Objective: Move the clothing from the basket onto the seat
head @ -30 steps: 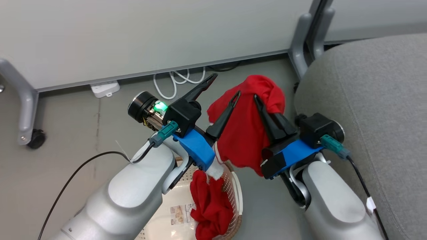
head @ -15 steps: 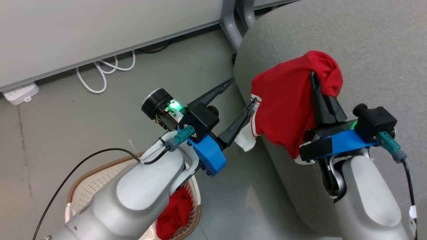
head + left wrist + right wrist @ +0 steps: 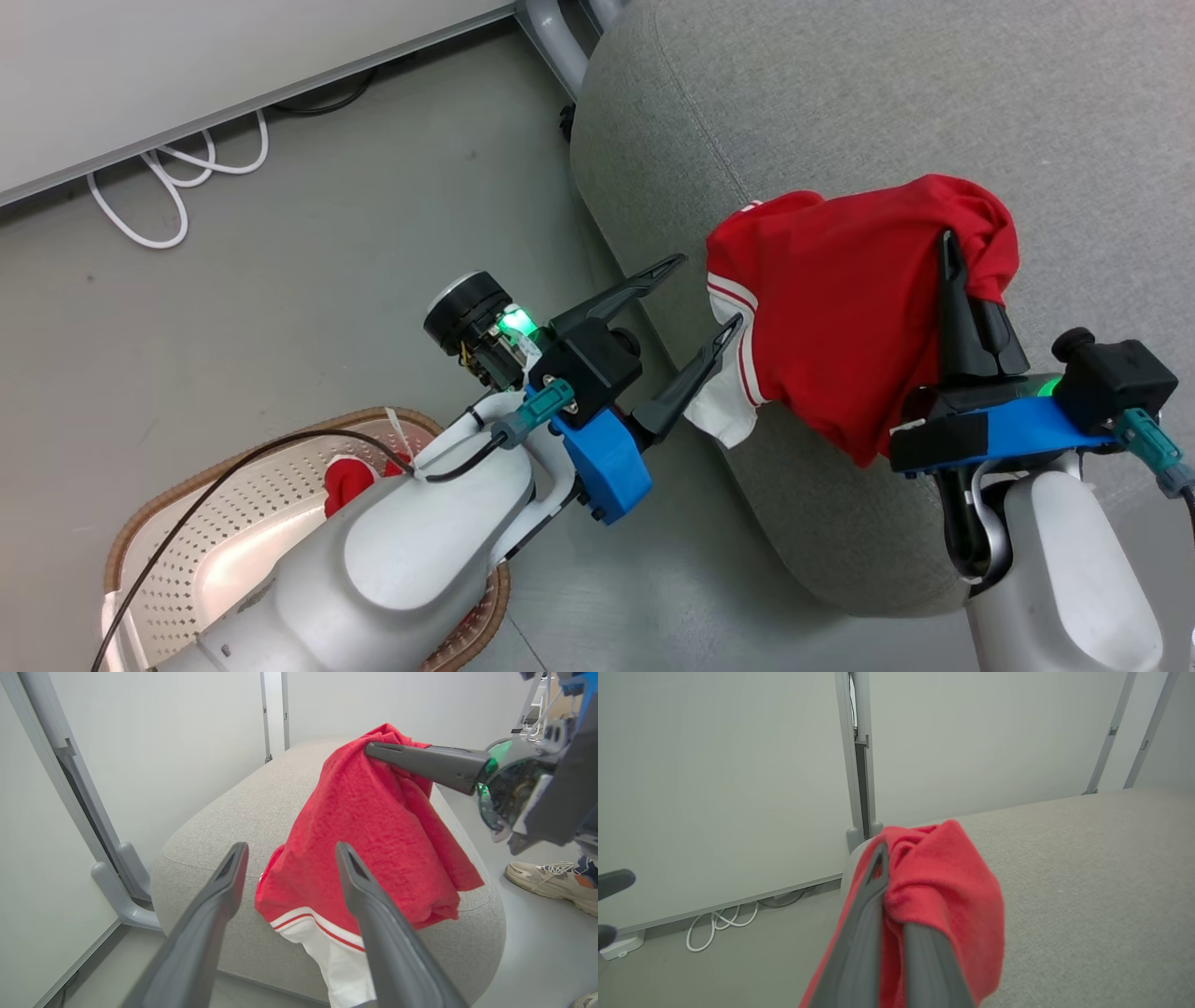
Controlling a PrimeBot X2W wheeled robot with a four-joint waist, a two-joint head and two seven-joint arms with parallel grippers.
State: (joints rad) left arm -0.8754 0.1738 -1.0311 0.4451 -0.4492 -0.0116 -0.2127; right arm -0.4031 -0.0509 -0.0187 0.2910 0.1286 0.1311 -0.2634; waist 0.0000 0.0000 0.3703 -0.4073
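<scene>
Holding the bright red soft fabric garment with white stripes and trim (image 3: 840,308), the right gripper (image 3: 950,245) has its two dark fingers pressed together on a bunched fold at the cloth's top. We find the garment hanging over the near edge of the large grey fabric-upholstered seat (image 3: 840,112), at about 3 o'clock in the head view; whether its lower folds touch the cushion we cannot tell. Its white hem droops past the seat's rounded side toward 8 o'clock. The left gripper (image 3: 709,291) stands empty with fingers spread wide, just beside that hem.

Risks we note:
1. Letting go here may allow the overhanging hem to drag the garment off the edge to the floor; cause: too little cloth over the cushion.
2. The hem could catch on the left gripper's nearer finger; cause: close spacing.
3. More red cloth (image 3: 345,476) lies in the cream-white perforated plastic basket with brown woven-look rim (image 3: 187,467) at 8 o'clock, partly hidden under the left forearm; a blind reach could miss it.
4. A person's shoe (image 3: 542,879) stands near the seat; a wide swing could strike it.
</scene>
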